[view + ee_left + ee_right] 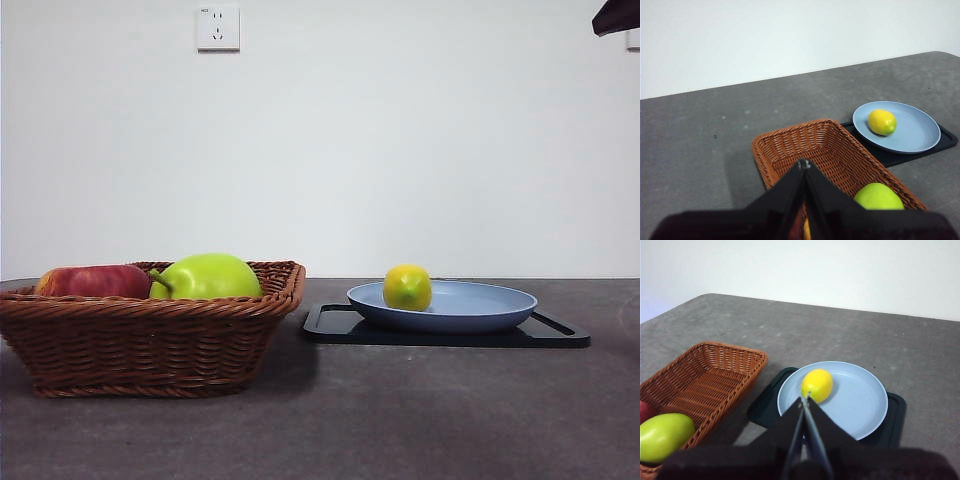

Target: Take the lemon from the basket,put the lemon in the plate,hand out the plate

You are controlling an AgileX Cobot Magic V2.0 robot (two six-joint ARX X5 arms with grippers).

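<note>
On the plate [470, 305] lies the lemon [407, 287]; both end effectors closed, empty.

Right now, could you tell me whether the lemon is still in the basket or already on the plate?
On the plate: the lemon rests on the blue plate, apart from the basket.

A dark grey, faintly speckled table [420, 420] fills the lower part of my front view. Directly on it, at lower left, sits the brown wicker basket [150, 345]. To its right, near the frame's centre, lies a flat black tray [560, 335], just beside the basket but not touching it. The rest of the surface stretches to the white wall.
</note>
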